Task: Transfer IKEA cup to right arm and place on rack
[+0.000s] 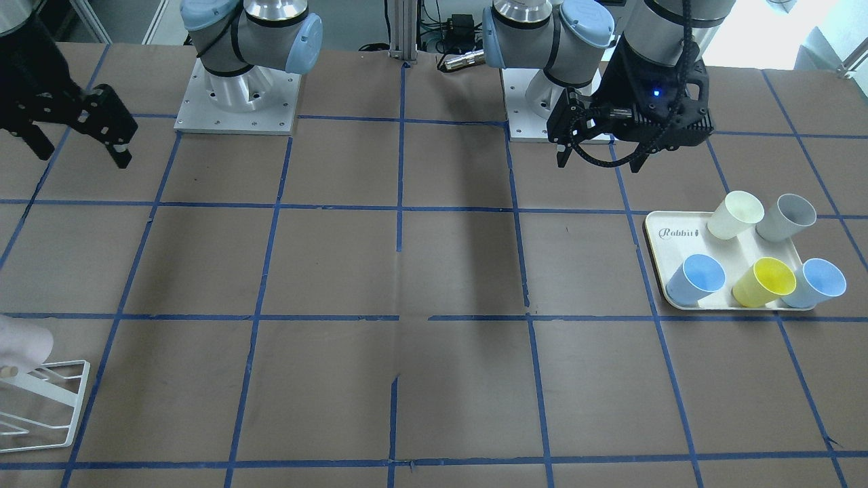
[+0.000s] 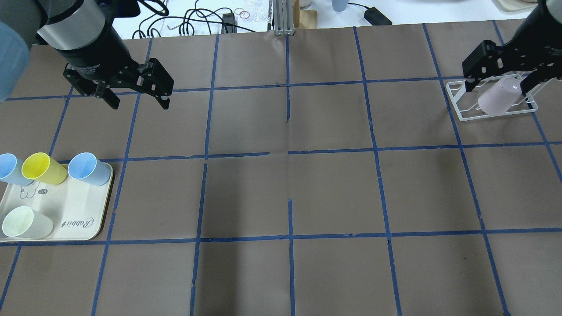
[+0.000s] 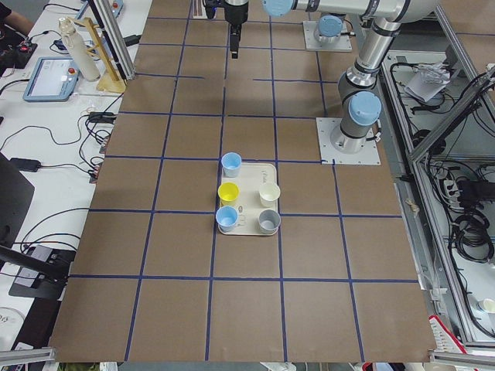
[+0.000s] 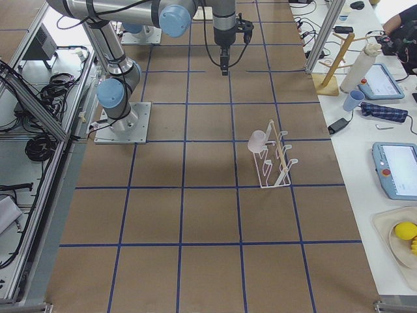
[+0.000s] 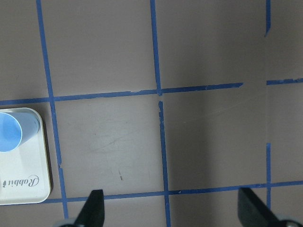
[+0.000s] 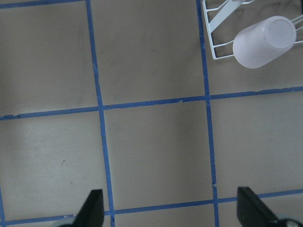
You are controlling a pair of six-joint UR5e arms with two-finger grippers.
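Observation:
The pale pink IKEA cup sits upside down on a rod of the white wire rack at the table's right side. It also shows in the right wrist view, the exterior right view and, partly cut off, the front view. My right gripper is open and empty, raised above the cup and rack; it also shows in the front view. My left gripper is open and empty, hanging over bare table beyond the tray; it also shows in the front view.
A cream tray lettered "Rabbit" lies at the table's left side. It holds two blue cups, a yellow cup, a cream cup and a grey cup. Brown paper with blue tape lines covers the table.

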